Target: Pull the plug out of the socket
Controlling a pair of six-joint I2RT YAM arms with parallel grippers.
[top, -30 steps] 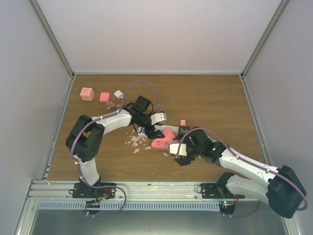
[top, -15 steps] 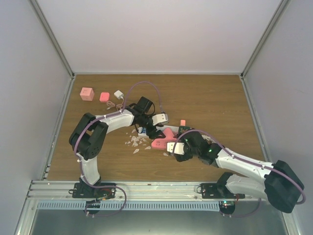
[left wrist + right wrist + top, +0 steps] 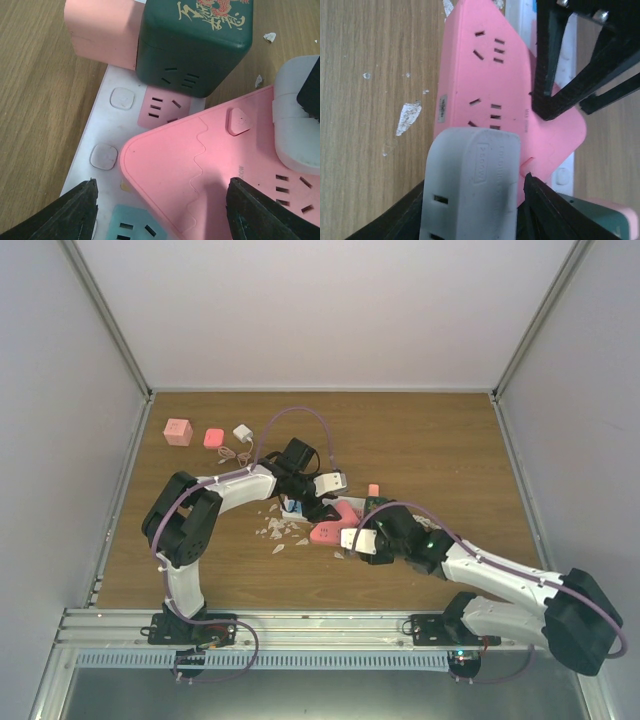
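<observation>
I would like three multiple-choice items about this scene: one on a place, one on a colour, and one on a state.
1. Where does the dark green cube adapter sit?
A. in the right jaws
B. on the white power strip, beside a pink cube
C. alone at the far left of the table

2. What colour is the triangular adapter lying across the strip?
A. yellow
B. blue
C. pink

3. How do the jaws of the left gripper stand?
A. open, holding nothing
B. shut on the green cube
C. out of view

Answers:
1. B, the left wrist view shows it standing on the strip next to the pink cube.
2. C, both wrist views show it pink.
3. A, the jaws stand wide apart above the triangular adapter.
</observation>
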